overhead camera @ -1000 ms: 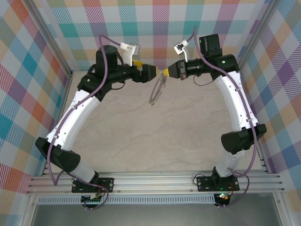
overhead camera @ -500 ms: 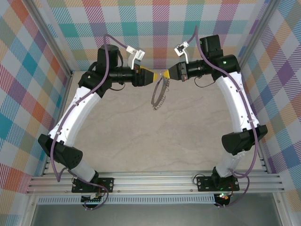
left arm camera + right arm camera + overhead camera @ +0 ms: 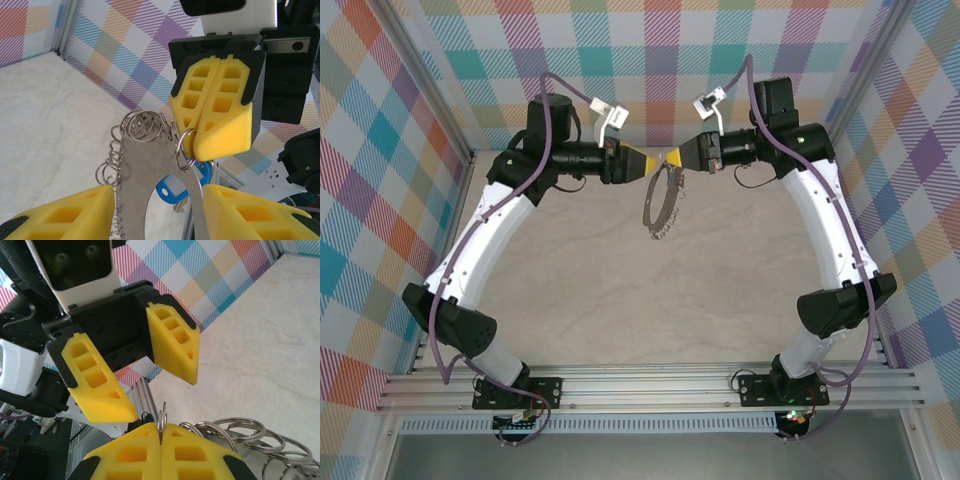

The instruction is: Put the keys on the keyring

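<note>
Upper right of left wrist view: right gripper [image 3: 198, 142] clenched on keyring [image 3: 137, 162] at a rim loop [image 3: 178, 150] | bottom edge: left gripper [image 3: 159, 200] fingers cropped, straddling keyring, contact unclear | blue-tagged keys [image 3: 172, 192] mostly hidden behind keyring

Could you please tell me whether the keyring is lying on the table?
No, the keyring hangs from the shut right gripper, well above the table.
</note>
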`<action>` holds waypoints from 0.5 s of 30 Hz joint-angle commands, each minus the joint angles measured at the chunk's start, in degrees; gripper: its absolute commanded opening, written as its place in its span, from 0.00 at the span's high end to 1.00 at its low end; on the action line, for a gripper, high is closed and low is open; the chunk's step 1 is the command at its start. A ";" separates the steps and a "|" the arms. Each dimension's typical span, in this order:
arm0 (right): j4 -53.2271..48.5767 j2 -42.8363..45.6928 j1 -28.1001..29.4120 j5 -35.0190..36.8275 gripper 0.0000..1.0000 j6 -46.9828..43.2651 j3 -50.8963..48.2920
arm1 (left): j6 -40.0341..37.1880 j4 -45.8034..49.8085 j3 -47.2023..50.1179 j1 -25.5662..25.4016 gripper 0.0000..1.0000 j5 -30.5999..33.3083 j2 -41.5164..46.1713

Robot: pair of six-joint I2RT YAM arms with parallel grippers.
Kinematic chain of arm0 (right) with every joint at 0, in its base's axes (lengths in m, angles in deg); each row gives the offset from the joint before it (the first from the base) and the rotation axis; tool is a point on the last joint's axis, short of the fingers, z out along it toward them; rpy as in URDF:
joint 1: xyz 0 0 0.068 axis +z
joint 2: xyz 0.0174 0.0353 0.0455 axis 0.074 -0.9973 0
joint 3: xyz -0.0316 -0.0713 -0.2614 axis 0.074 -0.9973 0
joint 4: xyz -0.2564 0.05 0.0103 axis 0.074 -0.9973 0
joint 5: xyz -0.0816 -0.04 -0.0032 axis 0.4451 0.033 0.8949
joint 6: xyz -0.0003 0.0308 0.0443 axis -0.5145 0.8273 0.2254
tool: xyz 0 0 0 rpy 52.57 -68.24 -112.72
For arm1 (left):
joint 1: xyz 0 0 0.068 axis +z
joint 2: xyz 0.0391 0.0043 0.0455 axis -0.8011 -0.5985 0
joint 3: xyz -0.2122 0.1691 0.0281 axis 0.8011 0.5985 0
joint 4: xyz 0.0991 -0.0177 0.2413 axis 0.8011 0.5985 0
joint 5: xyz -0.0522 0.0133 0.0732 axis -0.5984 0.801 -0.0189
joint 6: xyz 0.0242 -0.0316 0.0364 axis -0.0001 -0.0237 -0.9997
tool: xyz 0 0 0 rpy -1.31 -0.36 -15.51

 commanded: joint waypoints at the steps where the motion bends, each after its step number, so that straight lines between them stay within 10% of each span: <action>1: 3.09 1.67 0.50 -3.38 1.00 1.16 -0.45 | 2.01 -2.93 -2.15 0.69 0.50 -2.51 -0.85; 15: 4.99 1.18 0.77 -4.17 1.00 2.33 -0.67 | 5.56 -7.29 -2.60 0.79 0.54 -3.13 -1.53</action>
